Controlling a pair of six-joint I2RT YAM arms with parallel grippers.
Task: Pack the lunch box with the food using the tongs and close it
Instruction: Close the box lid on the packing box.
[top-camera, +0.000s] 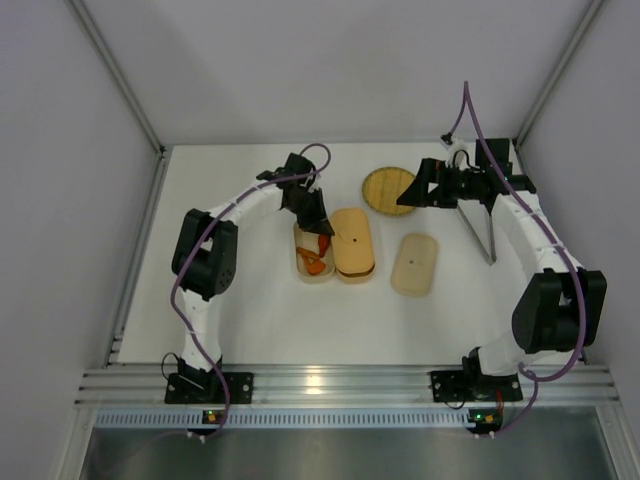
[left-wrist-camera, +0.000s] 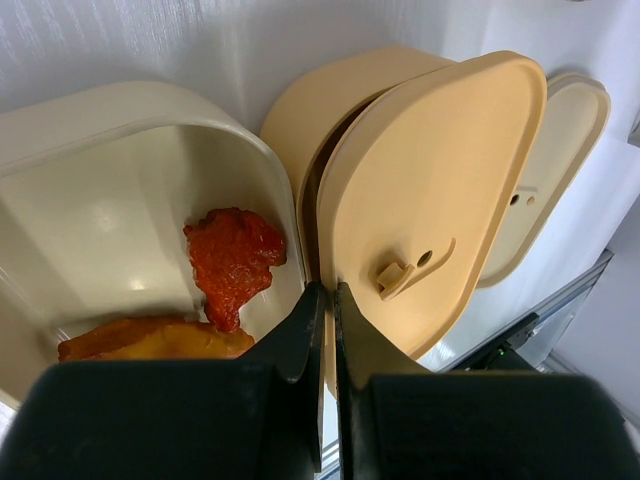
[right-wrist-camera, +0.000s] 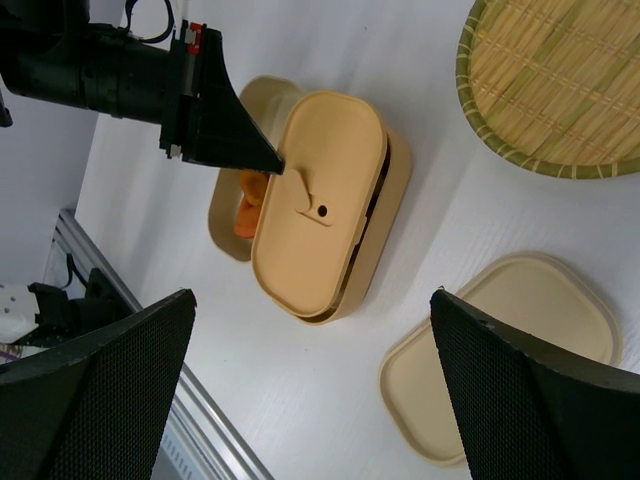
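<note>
Top view: 1 open tray (top-camera: 298, 270) holding orange-red food (top-camera: 315, 258) is seen touching 1 lidded box (top-camera: 353, 243). 1 loose lid (top-camera: 415, 264) and 1 woven plate (top-camera: 388, 190) are laid nearby on table (top-camera: 250, 300). Tongs (top-camera: 487, 248) are left flat, well apart from food, held by neither gripper. Left gripper (top-camera: 312, 212) is at edge of box's lid, right gripper (top-camera: 412, 192) beside plate.

Left wrist: jaws are closed on edge of box's lid, at gap between tray and box. 2 food pieces are counted, left of jaws.

Right wrist: fingers (right-wrist-camera: 100, 400) are spread wide, nothing gripped, lidded box seen beyond.
</note>
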